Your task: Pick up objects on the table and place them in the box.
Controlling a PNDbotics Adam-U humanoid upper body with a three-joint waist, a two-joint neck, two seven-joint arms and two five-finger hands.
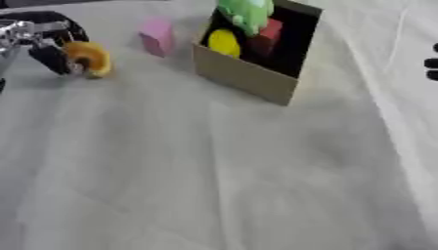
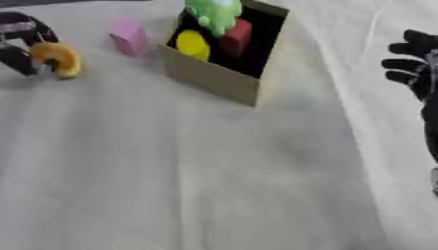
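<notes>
- My left hand (image 1: pixel 47 41) is at the far left of the table (image 1: pixel 214 171), fingers curled around an orange ring-shaped toy (image 1: pixel 88 58), pinching it from the left side.
- The orange toy sits low, at or just above the cloth; I cannot tell whether it is touching the surface.
- My right hand (image 2: pixel 415 61) shows only at the right edge of both eye views, well away from everything else. Its dark fingers are spread and relaxed, holding nothing.
- The box (image 1: pixel 248 73) is cardboard, open at the top with a dark inside, and stands toward the far middle of the table, turned so one corner points toward me.
- Inside the box I see a yellow round thing (image 1: pixel 224 42) against the near-left wall, a red block (image 1: pixel 267 35) just to its right, and a green soft toy (image 1: pixel 246 13) on top of them, sticking up above the rim.
- A pink block (image 1: pixel 157 35) stands upright on the table between my left hand and the box, just beside the box's left wall but apart from it.
- The orange toy is near the pink block, to its left and a little closer to me, not touching it.
- The table is covered with a pale grey, slightly wrinkled cloth.
</notes>
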